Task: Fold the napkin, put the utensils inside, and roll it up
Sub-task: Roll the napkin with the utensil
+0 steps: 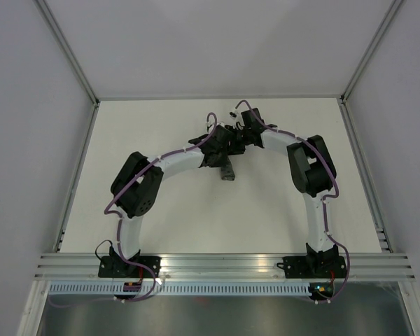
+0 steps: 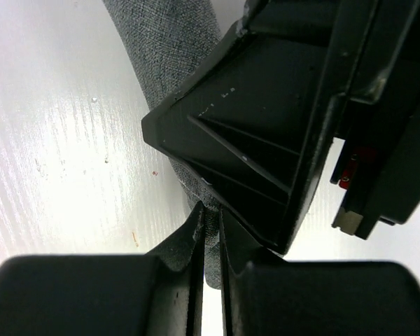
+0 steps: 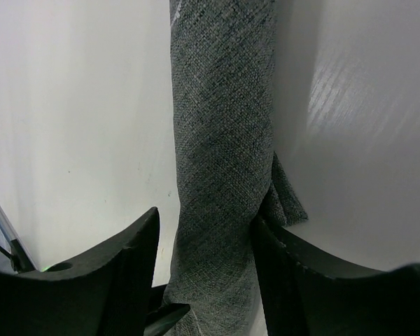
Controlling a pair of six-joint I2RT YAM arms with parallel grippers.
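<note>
The napkin [image 3: 224,140] is a dark grey rolled tube lying on the white table. My right gripper [image 3: 204,227] straddles the roll with its jaws open: the right finger touches the cloth and the left finger stands apart from it. In the left wrist view my left gripper [image 2: 210,224] is shut on a thin fold of the napkin [image 2: 175,56] at the end of the roll. From above, both grippers meet at the far middle of the table, left gripper [image 1: 220,150] beside right gripper [image 1: 241,133], with a bit of napkin [image 1: 227,172] showing below them. The utensils are hidden.
The right gripper's black body [image 2: 266,140] fills much of the left wrist view, close over the left fingers. Grey walls enclose the white table [image 1: 161,224] on three sides. An aluminium rail [image 1: 224,264] runs along the near edge.
</note>
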